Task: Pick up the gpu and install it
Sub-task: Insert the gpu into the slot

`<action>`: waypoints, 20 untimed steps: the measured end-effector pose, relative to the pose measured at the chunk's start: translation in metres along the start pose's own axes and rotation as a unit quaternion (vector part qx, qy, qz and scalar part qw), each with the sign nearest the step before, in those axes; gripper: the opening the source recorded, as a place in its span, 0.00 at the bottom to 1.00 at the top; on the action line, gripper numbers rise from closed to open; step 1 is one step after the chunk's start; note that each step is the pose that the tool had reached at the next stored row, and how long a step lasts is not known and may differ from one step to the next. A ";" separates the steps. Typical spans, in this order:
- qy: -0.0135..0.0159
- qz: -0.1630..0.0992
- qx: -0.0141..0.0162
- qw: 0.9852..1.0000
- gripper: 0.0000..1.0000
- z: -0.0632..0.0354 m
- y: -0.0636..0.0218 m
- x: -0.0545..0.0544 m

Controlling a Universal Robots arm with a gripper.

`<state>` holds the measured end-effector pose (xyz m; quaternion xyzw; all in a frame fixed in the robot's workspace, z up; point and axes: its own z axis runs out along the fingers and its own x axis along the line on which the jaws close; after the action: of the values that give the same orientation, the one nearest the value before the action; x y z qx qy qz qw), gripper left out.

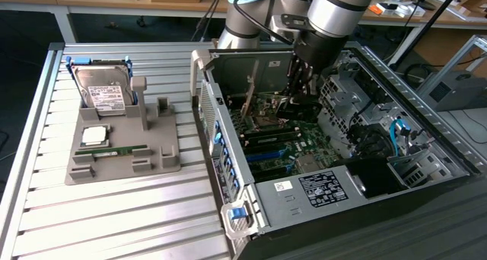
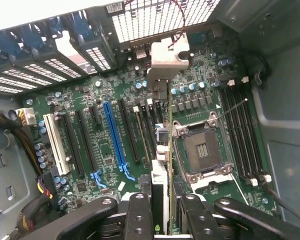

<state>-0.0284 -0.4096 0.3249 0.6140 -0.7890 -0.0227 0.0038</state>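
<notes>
One gpu is pinched edge-on by the gripper over the motherboard; if lowered askew to an expansion slot, its contacts could be jammed.

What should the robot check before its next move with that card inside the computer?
1. The gripper is clamped on the gpu: ok.
2. The gpu stands on edge over the motherboard: ok.
3. Its silver bracket faces the case's vented wall: ok.
4. The blue slot is free of cards: ok.
5. The gpu is lined up with one slot: cannot tell.
6. The gpu is pushed fully home: cannot tell.
</notes>
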 end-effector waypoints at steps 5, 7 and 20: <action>0.000 -0.007 0.000 1.000 0.27 0.0001 0.0000 0.000; 0.000 -0.010 0.000 1.000 0.27 0.0001 0.0000 0.000; 0.001 -0.025 -0.001 1.000 0.27 0.0002 0.0000 0.000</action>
<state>-0.0284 -0.4096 0.3247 0.6334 -0.7735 -0.0226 0.0043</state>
